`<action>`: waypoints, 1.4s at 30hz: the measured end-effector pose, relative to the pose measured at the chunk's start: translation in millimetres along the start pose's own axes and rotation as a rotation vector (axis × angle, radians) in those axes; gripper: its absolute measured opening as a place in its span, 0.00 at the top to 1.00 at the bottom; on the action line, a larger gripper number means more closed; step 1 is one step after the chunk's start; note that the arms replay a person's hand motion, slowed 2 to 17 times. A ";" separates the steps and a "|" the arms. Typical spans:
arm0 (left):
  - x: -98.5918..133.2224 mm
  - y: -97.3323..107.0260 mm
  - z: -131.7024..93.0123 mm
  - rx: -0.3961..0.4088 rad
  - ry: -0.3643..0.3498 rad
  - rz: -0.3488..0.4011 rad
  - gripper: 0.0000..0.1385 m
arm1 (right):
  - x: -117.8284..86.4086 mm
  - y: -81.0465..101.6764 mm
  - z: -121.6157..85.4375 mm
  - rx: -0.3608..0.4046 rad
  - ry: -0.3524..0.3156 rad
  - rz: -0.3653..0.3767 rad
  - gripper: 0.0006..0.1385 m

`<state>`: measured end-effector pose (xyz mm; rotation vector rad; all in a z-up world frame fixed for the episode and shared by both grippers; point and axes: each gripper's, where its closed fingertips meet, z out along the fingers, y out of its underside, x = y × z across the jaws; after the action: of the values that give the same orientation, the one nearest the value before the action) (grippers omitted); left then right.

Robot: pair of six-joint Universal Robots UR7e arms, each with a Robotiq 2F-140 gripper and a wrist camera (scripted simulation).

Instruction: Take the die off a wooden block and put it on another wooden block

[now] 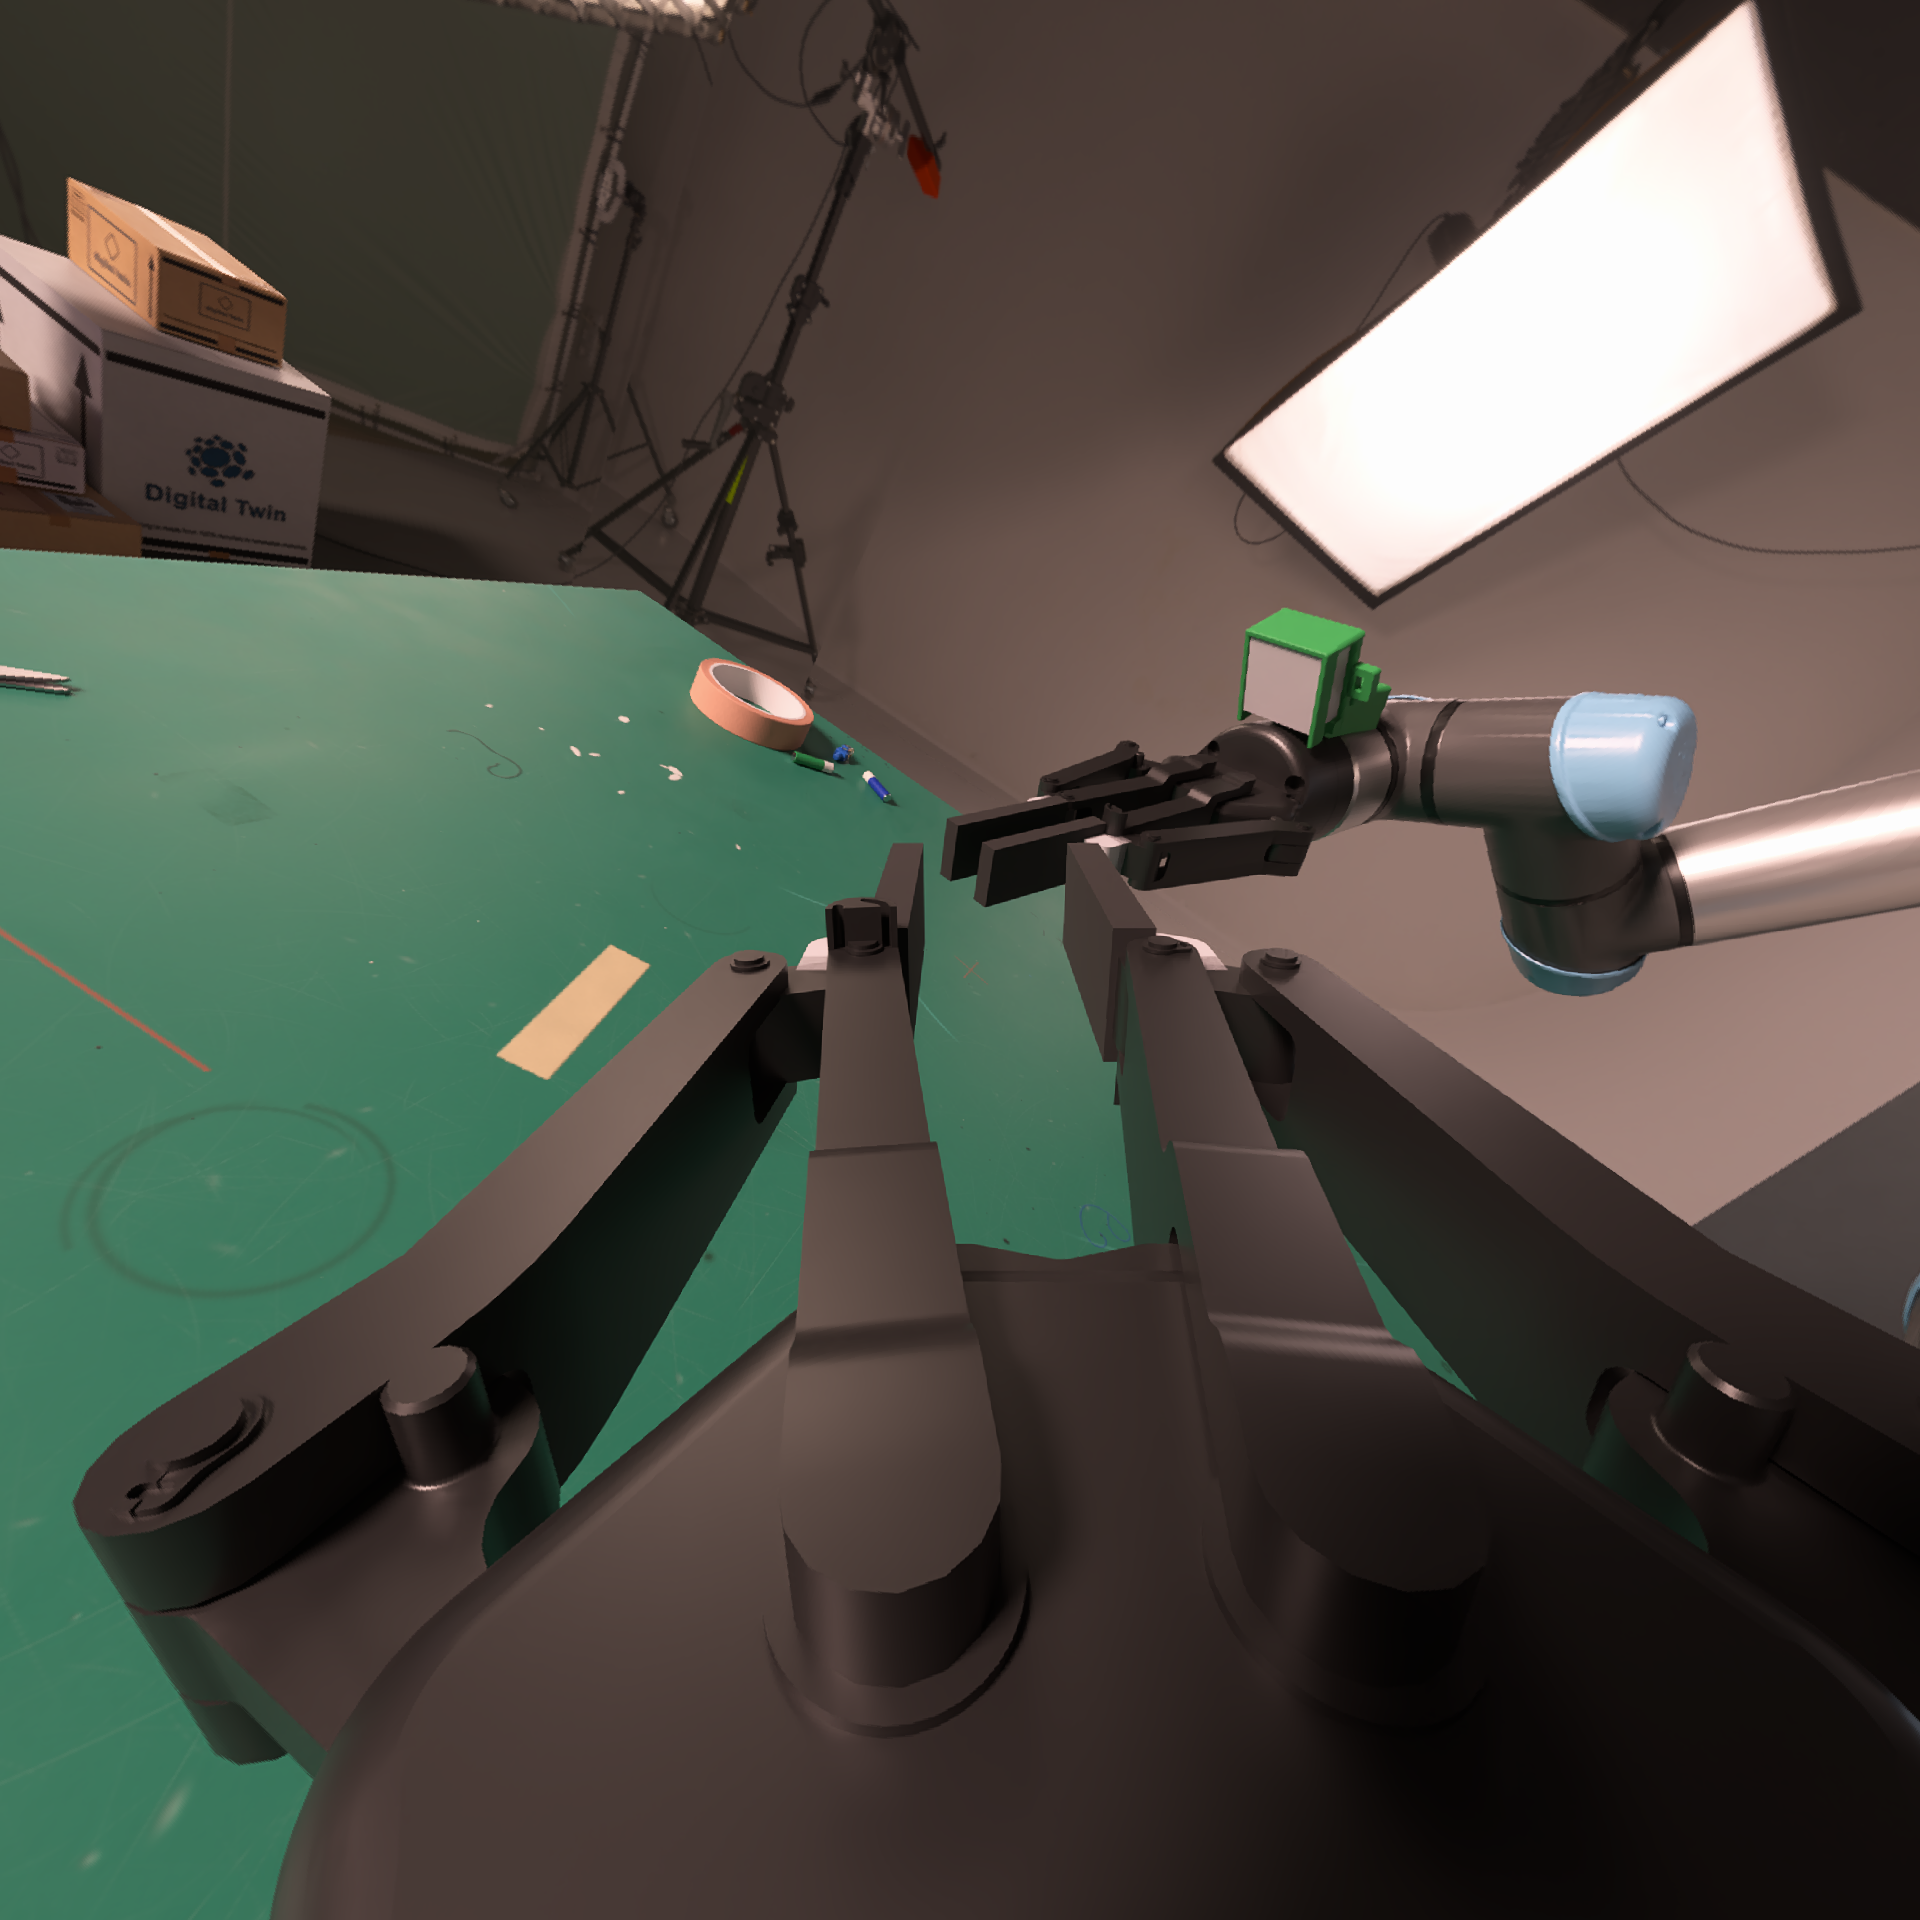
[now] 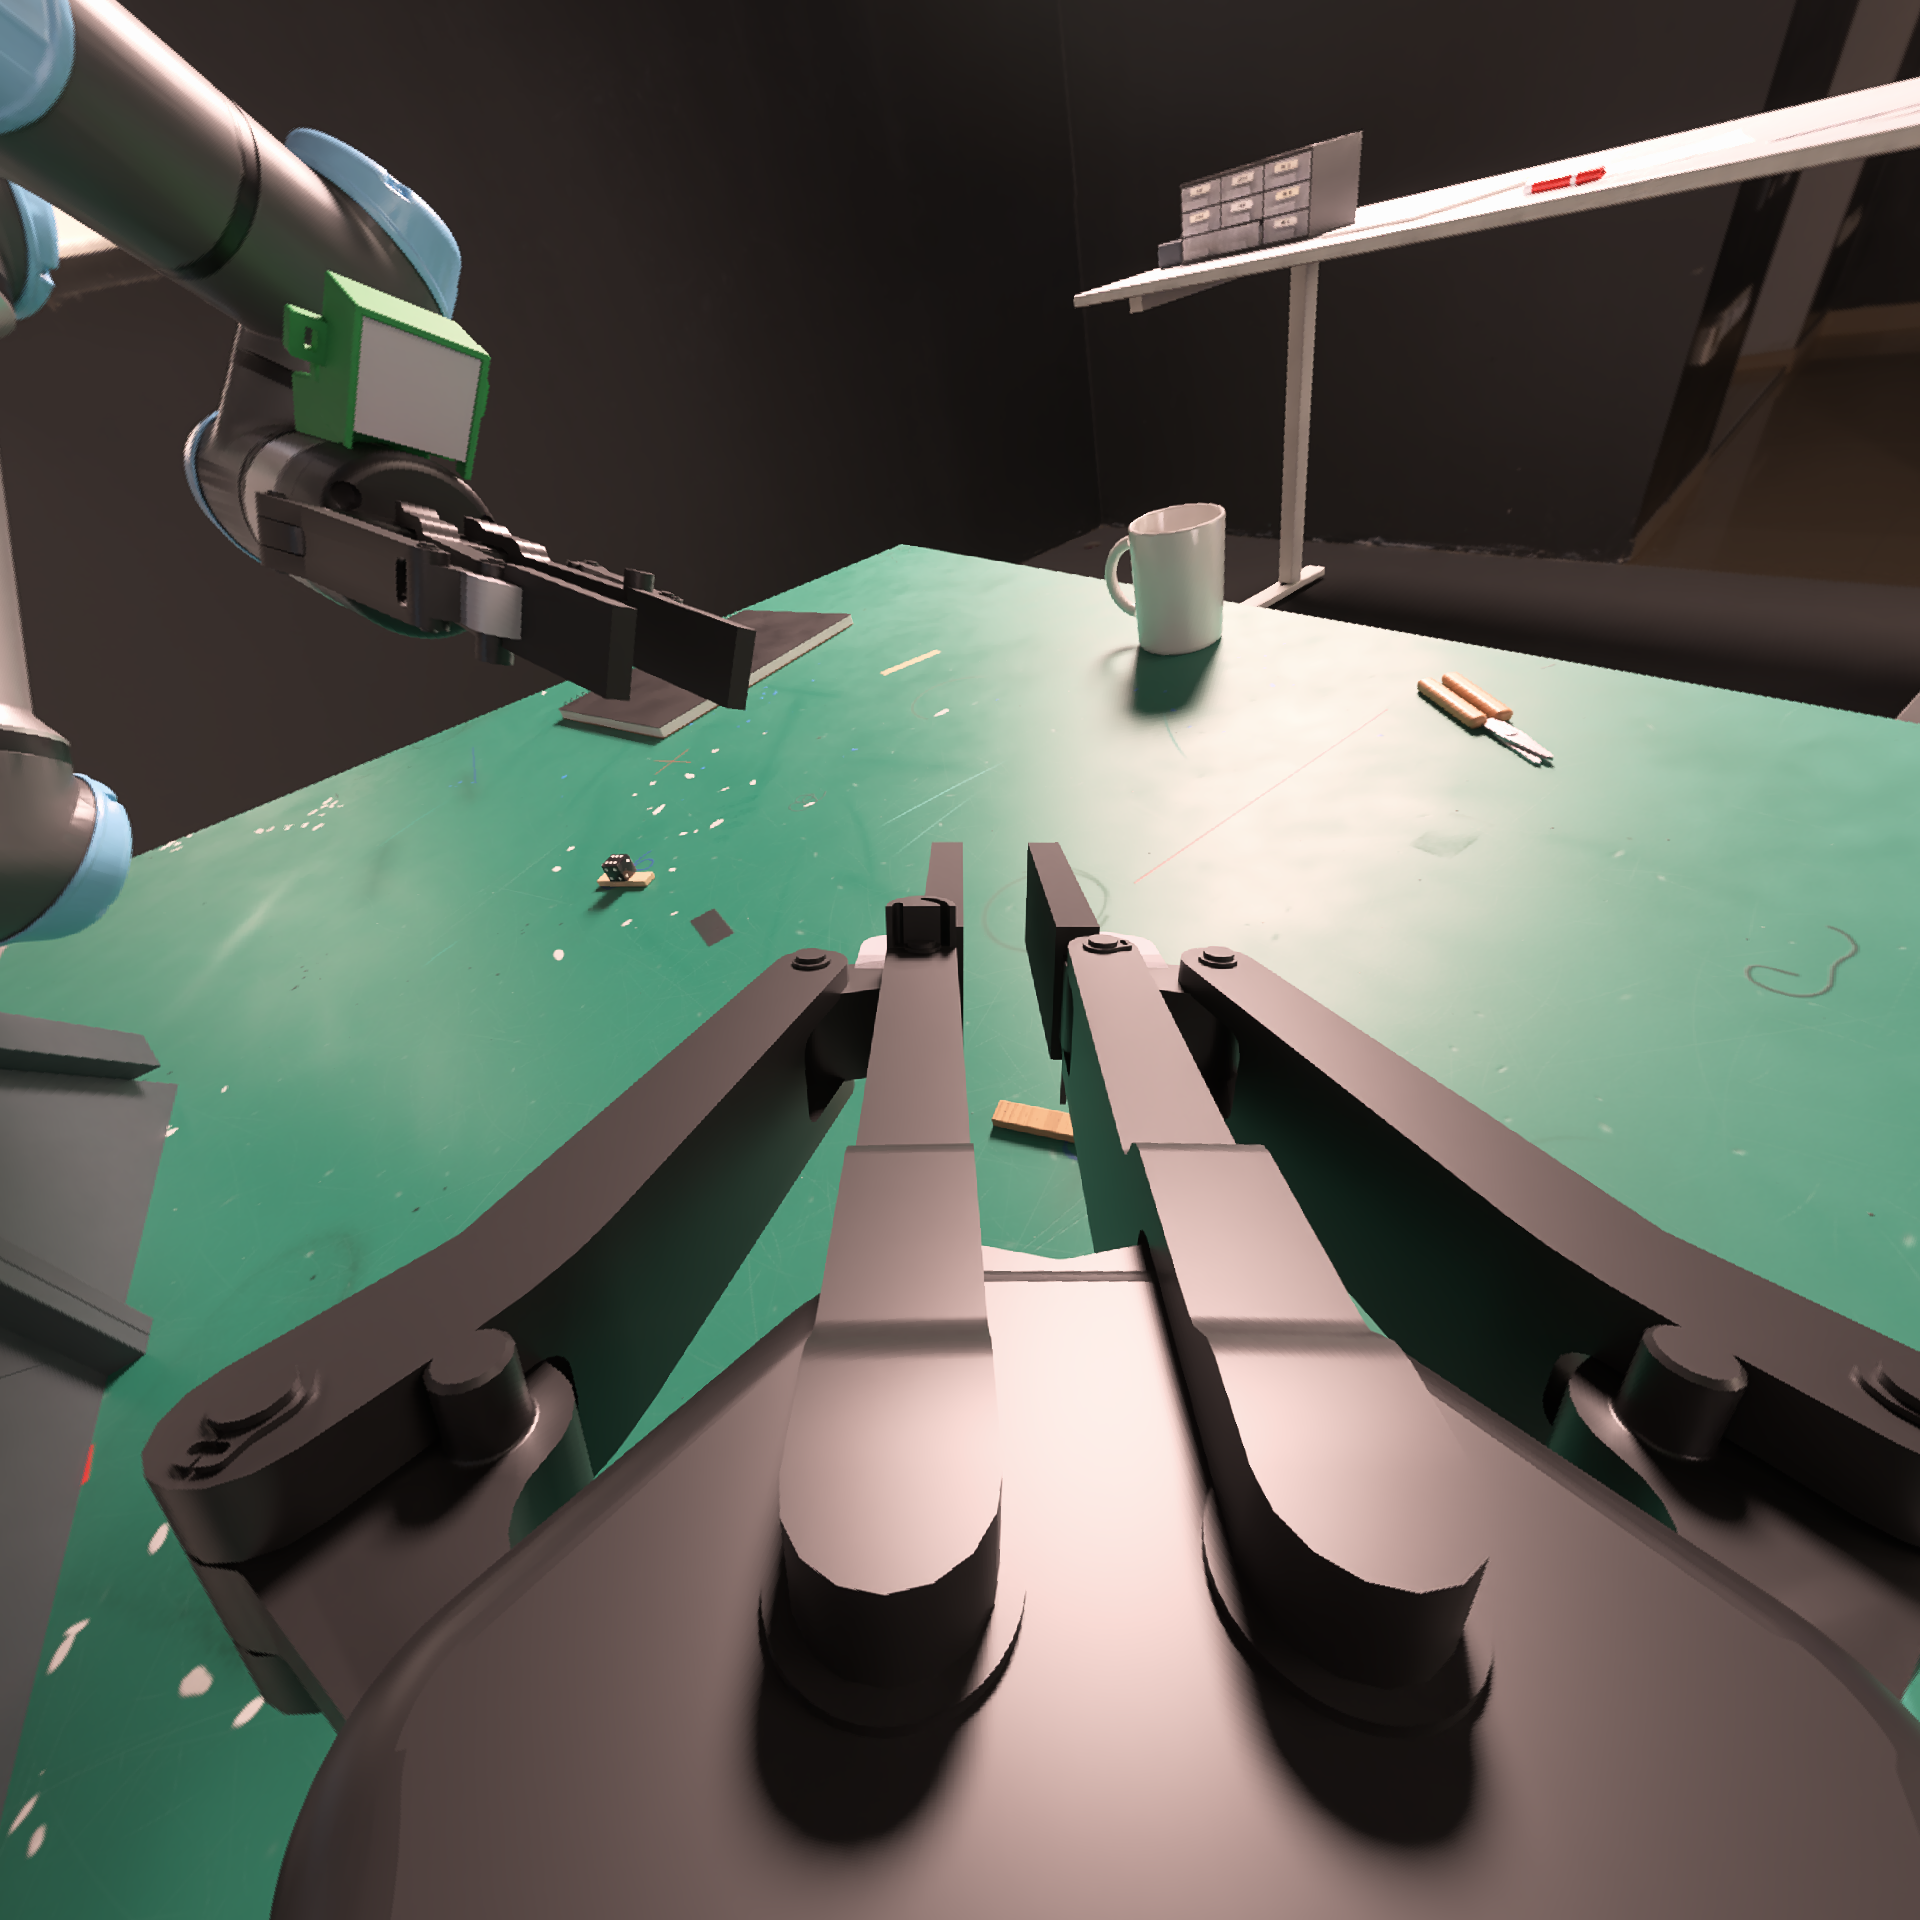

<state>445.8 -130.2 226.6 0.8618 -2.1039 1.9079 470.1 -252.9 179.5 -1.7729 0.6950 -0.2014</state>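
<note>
A small black die (image 2: 616,865) sits on a thin wooden block (image 2: 629,881) on the green table (image 2: 1351,935), left of centre in the right wrist view. A second, bare wooden block (image 2: 1031,1121) lies below my right gripper (image 2: 994,883), seen through its fingers. That gripper is empty, with a narrow gap between the pads; it also shows in the left wrist view (image 1: 971,868). My left gripper (image 1: 992,894) is open wider and empty, high above the table's edge. It hangs over the table's far left in the right wrist view (image 2: 717,665). Neither block shows in the left wrist view.
A white mug (image 2: 1179,582) and wooden-handled scissors (image 2: 1486,717) lie at the far side. A grey slab (image 2: 800,634) lies under the left gripper. A tape roll (image 1: 750,703), small markers (image 1: 876,787) and a flat tan strip (image 1: 574,1010) lie on the table; stacked boxes (image 1: 208,447) stand beyond it.
</note>
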 end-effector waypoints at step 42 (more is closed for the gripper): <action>6.9 15.8 20.6 -0.040 0.038 -0.004 0.74 | -4.6 7.8 2.5 -0.054 0.005 -0.042 0.89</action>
<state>437.1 -151.7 213.1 0.8146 -2.1094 1.8584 464.8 -249.7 172.5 -1.8405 0.6724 -0.2176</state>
